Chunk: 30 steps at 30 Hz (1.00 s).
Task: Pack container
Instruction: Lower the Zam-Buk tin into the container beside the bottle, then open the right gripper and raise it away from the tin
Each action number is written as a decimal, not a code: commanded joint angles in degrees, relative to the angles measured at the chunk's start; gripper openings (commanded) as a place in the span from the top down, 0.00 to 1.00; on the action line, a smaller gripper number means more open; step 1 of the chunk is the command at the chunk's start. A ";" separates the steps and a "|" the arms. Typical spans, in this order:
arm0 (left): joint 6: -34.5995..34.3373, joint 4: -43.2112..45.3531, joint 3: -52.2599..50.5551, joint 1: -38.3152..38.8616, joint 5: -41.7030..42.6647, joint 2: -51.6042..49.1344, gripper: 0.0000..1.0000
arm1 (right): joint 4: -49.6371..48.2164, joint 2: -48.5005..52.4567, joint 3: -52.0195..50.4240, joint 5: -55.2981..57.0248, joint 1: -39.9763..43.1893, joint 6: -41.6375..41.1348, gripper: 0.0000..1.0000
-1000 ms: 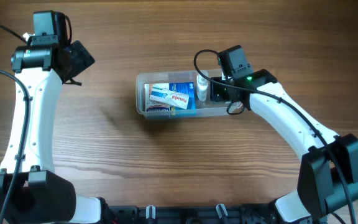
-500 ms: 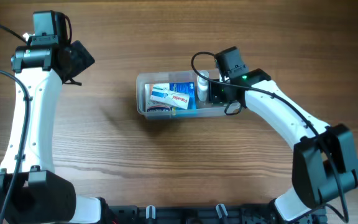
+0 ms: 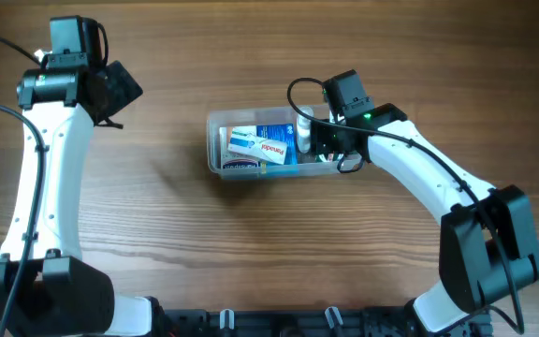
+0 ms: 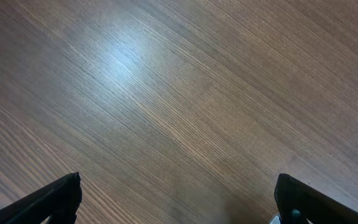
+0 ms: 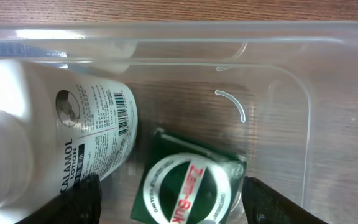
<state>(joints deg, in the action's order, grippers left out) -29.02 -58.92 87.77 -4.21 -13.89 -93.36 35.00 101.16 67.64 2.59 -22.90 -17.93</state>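
Clear container point(image 3: 211, 142) at mid-table point(image 3: 157, 243) takes a green tin point(image 5: 185, 186).
Right gripper point(image 3: 321, 146) straddles the tin beside the lotion bottle point(image 5: 55, 124), jaws parted and apparently letting go; left gripper point(image 4: 179, 199) hangs wide open, empty, well clear.

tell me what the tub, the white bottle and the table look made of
Tub: clear plastic, glossy; the wood grain shows through its walls and the rim catches highlights.
Bottle: likely plastic, smooth white with print on it; glass cannot be ruled out.
Table: wood or wood-look laminate, satin; straight brown grain with a soft glare patch.
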 commanded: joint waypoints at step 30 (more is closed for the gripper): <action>0.24 0.13 0.63 -0.15 -0.72 0.26 0.00 | 23.26 -58.82 5.05 -0.07 0.02 7.48 0.00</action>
<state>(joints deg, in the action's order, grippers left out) -29.02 -58.94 87.77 -4.21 -13.89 -93.36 56.16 49.50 71.75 2.59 -22.85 -11.20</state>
